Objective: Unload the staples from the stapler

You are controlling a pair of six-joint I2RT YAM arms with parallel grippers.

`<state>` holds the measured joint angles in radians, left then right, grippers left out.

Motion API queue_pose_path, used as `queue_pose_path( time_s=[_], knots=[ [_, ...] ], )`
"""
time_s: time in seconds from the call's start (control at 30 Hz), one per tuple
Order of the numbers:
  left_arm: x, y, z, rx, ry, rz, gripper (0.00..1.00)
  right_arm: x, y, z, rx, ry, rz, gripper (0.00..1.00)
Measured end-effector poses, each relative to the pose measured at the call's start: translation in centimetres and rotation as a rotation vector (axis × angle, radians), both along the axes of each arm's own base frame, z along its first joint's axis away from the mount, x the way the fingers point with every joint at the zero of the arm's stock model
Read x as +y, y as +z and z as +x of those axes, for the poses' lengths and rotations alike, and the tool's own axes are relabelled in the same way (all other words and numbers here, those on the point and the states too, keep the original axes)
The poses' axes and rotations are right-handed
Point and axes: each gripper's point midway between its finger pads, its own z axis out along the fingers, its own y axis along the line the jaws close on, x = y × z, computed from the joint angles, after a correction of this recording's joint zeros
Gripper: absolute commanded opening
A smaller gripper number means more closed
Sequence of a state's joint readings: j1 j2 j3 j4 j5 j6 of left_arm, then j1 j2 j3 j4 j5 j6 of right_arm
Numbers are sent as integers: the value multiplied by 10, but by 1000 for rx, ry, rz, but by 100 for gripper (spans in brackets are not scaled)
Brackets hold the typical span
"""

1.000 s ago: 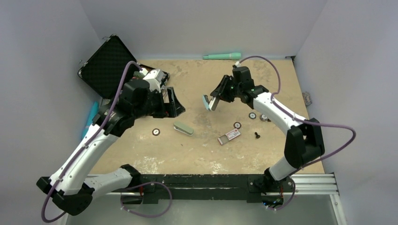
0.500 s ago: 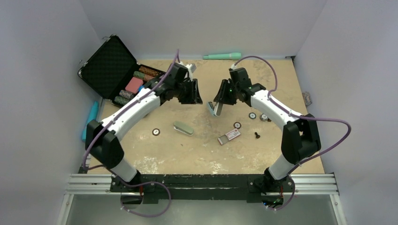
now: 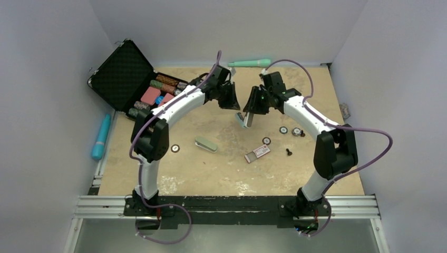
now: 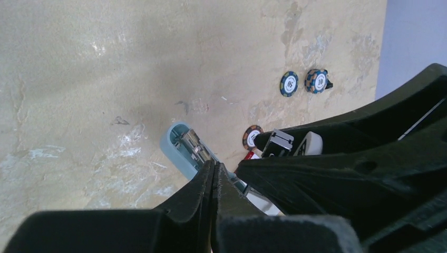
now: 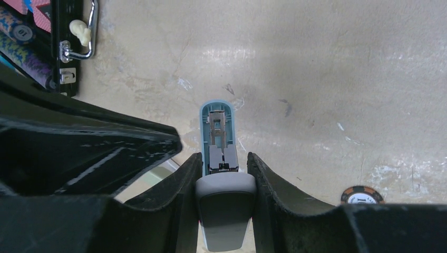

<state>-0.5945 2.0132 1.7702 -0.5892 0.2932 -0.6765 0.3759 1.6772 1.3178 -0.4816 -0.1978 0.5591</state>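
Note:
My right gripper (image 5: 224,158) is shut on the stapler (image 5: 217,129), a light blue one with a grey and white body, and holds it above the middle of the table. The stapler (image 3: 243,119) is open and its metal magazine faces up. I cannot make out staples in it. My left gripper (image 4: 213,164) is shut, its fingers pressed flat together with nothing visible between them. Its tip sits right over the stapler (image 4: 182,147) by the magazine. From above, the left gripper (image 3: 235,107) and right gripper (image 3: 248,114) nearly touch.
An open black case (image 3: 121,74) with poker chips stands at the back left. Loose chips (image 3: 283,129) lie to the right, with a red and white box (image 3: 257,152) and a black screw (image 3: 289,152), and a green stapler lies left of the middle. A teal pen (image 3: 249,62) lies by the back wall.
My left arm swung from beside the case to the table's middle, and its gripper went from open to shut by the stapler. The right gripper shifted slightly, still holding the stapler.

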Motion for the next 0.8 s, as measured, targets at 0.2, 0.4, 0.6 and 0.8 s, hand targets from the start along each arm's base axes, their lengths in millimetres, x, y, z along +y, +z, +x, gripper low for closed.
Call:
queue_pose_path(
  time_s=[0.2, 0.4, 0.6, 0.8],
  knots=[
    [-6, -20, 2, 58, 14, -7, 0, 1, -2, 8, 21, 10, 25, 0],
    [-10, -17, 5, 52, 22, -29, 0, 4, -4, 4, 39, 26, 42, 0],
    [-12, -18, 6, 50, 26, -36, 0, 6, -3, 3, 44, 37, 55, 0],
    [-6, -34, 0, 82, 36, -10, 0, 6, -1, 3, 49, 37, 54, 0]
  ],
)
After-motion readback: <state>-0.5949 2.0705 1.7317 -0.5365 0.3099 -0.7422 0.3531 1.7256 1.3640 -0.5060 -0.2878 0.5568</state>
